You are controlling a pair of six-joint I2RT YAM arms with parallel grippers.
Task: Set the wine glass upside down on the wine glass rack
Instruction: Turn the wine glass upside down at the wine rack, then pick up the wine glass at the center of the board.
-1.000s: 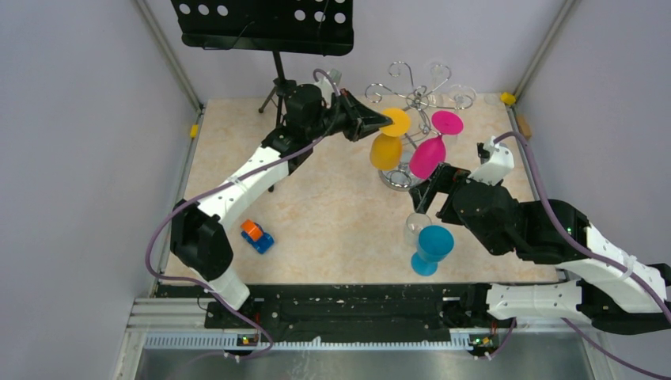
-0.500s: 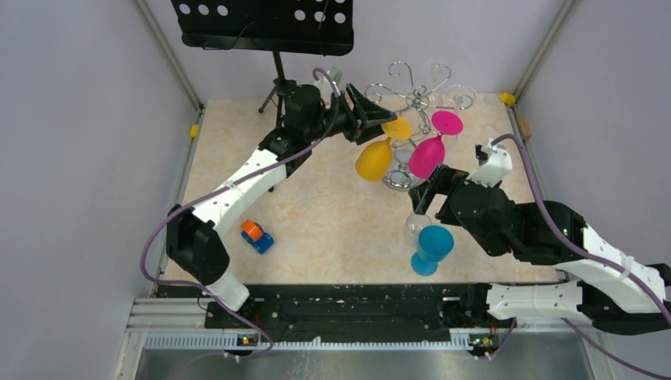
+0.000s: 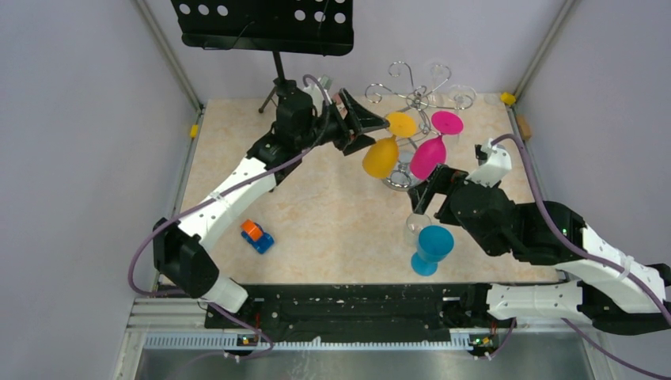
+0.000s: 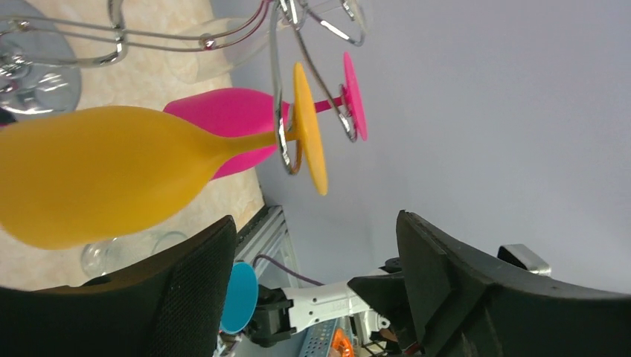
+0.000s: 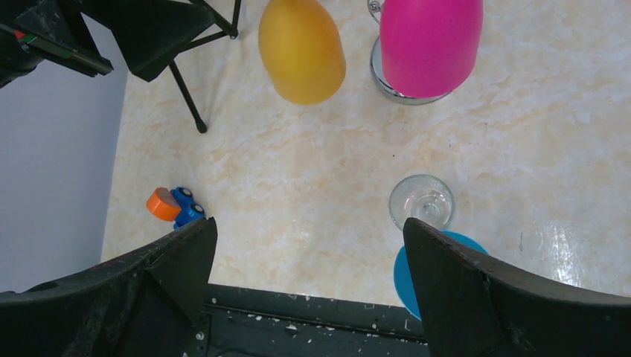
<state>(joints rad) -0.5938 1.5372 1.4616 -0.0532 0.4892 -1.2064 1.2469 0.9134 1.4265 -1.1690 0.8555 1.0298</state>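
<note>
Left hand now off inverted orange glass

A robotics lab cell: plain grey panels box in a marble-patterned table with an aluminium rail.

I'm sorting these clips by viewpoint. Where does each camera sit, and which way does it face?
Top: above and behind the arm bases, looking down on the table; both arms, left gripper and right gripper show.
Left wrist: on the left arm, looking sideways past its open fingers at the yellow glass hanging on the rack.
Right wrist: on the right arm, looking down between its open fingers at the clear glass.
Shared: both wrist views show yellow glass and pink glass.
</note>
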